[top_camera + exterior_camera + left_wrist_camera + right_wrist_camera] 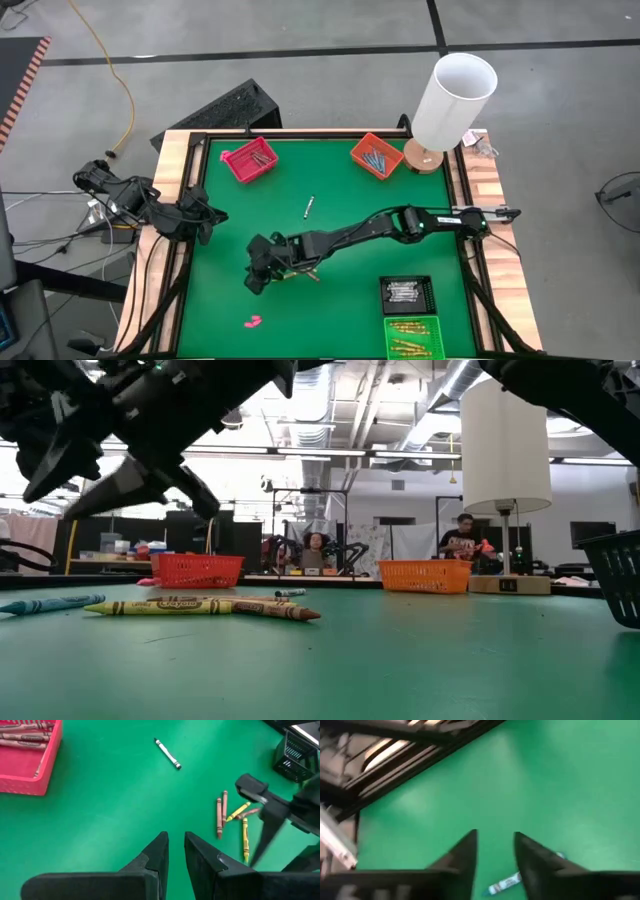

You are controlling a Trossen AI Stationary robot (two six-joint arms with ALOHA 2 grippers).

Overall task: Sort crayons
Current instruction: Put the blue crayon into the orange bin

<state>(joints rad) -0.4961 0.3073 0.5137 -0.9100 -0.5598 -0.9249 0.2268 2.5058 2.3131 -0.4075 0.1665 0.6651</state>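
Observation:
A small group of crayons [305, 268] lies flat on the green mat: three brown ones [220, 814], yellow ones [245, 839] and a blue one [50, 603]. My right gripper [258, 272] hovers open just left of the group, above the blue crayon [506, 883], touching nothing. A white crayon [309, 207] lies alone farther back. My left gripper [175, 840] waits over the table's left edge, its fingers a little apart with nothing between them.
A pink tray [250, 160] and an orange tray [375, 155] with crayons stand at the far edge. A black tray [407, 293] and a green tray [412, 335] stand near right. A white lamp [450, 95] stands far right, and a pink lump [252, 321] lies near.

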